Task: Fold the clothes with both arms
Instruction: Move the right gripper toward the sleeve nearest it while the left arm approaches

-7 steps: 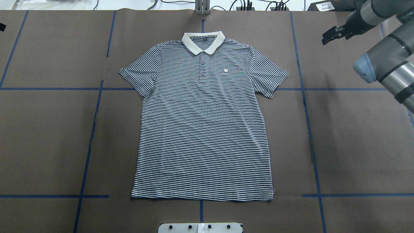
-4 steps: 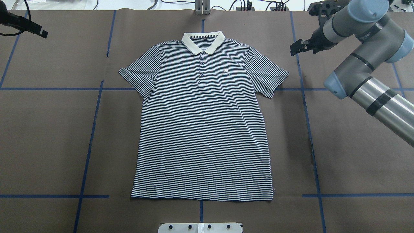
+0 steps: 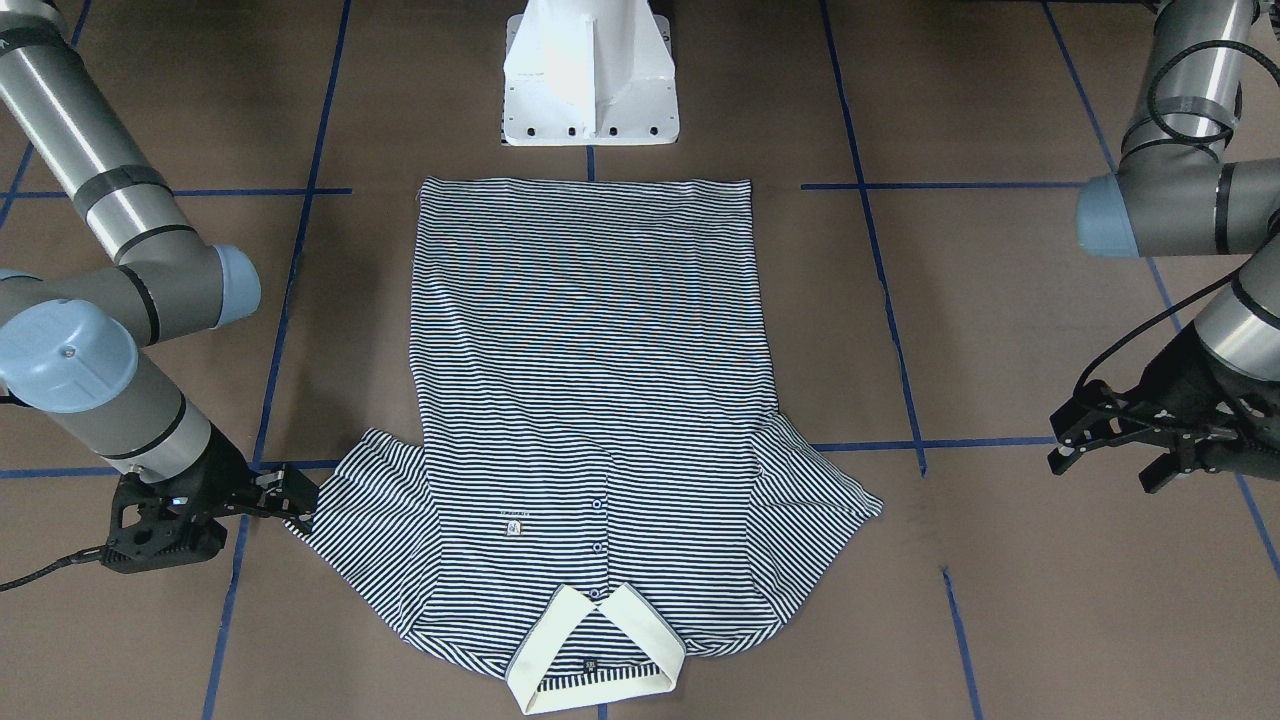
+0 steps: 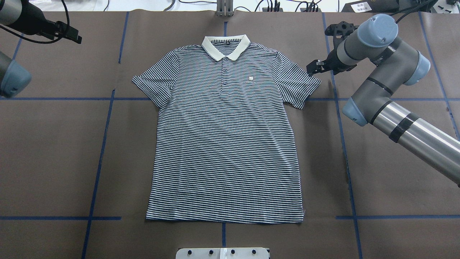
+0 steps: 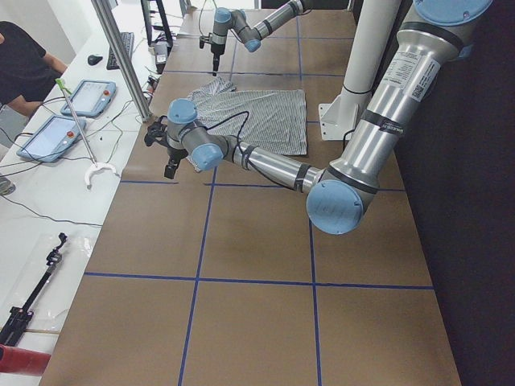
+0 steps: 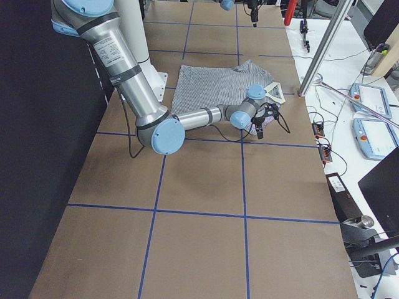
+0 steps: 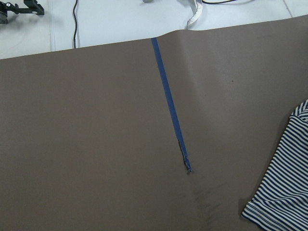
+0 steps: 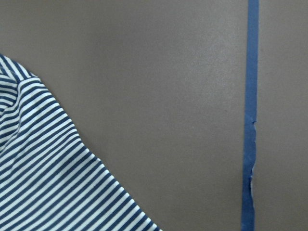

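Note:
The navy-and-white striped polo shirt lies flat and face up on the brown table, its cream collar at the far side. It also shows in the front-facing view. My right gripper is open and empty, low beside the outer edge of the shirt's right sleeve; in the front-facing view its tips are at the sleeve's hem. My left gripper is open and empty, well off to the far left of the left sleeve; it also shows in the front-facing view. The wrist views show only sleeve corners.
The white pedestal base stands just in front of the shirt's hem. Blue tape lines cross the brown paper. A metal post and cables sit at the far edge. Tablets and a person are beyond it.
My right arm has swung left and down, so its gripper has come from the far right corner to the right sleeve. My left gripper has come in from the upper left, moving right.

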You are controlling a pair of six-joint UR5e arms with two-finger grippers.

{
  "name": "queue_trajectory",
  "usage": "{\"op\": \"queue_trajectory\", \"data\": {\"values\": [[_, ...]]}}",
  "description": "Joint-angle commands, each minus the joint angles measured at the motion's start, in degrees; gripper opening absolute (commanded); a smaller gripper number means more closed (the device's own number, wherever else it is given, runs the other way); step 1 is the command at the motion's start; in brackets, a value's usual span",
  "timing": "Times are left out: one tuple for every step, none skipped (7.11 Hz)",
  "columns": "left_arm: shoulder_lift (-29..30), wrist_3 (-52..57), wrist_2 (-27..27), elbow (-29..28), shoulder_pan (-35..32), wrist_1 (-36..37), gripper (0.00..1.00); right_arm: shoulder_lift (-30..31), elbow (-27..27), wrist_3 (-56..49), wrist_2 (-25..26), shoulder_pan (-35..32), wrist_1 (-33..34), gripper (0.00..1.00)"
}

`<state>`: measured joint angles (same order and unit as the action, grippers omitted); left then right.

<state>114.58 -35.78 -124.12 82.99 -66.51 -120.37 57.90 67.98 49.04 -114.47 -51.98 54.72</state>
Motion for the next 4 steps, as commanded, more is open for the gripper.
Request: {"op": "queue_trajectory", "data": {"values": [[-0.06,-0.17,0.20,0.24,0.07,-0.04,1.00,-0.59,-0.30,0.35,0.56,0.91,0.04,0.97],[-0.06,-0.17,0.20,0.59,0.07,-0.04,1.00,-0.50,-0.39,0.27,0.56,1.09,0.13,0.91],[-0.15,-0.17,0.20,1.20,0.07,-0.04,1.00,-0.50,-0.48,0.27,0.47,1.26,0.13,0.89],[-0.23,-0.26,0.20,1.21,0.07,-0.04,1.00,-0.42,-0.48,0.09,0.47,1.44,0.13,0.89]]}}
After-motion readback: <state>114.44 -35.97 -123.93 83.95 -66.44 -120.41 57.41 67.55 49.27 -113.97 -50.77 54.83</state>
